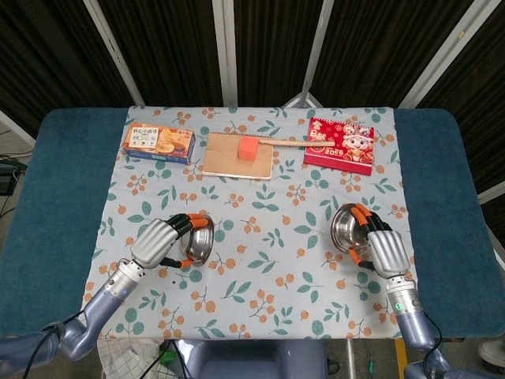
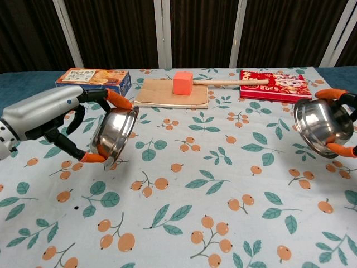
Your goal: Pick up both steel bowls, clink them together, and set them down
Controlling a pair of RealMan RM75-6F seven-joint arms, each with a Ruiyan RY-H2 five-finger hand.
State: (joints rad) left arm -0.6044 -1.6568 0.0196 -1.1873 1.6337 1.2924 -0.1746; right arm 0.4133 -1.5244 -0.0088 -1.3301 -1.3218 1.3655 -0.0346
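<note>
We see the left steel bowl (image 2: 114,136) tilted just above the floral cloth (image 2: 184,184), our left hand (image 1: 156,242) clamped on its rim; the right steel bowl (image 2: 322,127), well apart, is tilted too, our right hand (image 1: 386,252) clamped around it; beyond lie a snack box (image 1: 159,141), an orange block (image 2: 183,83) and a red calendar (image 1: 340,142).
</note>
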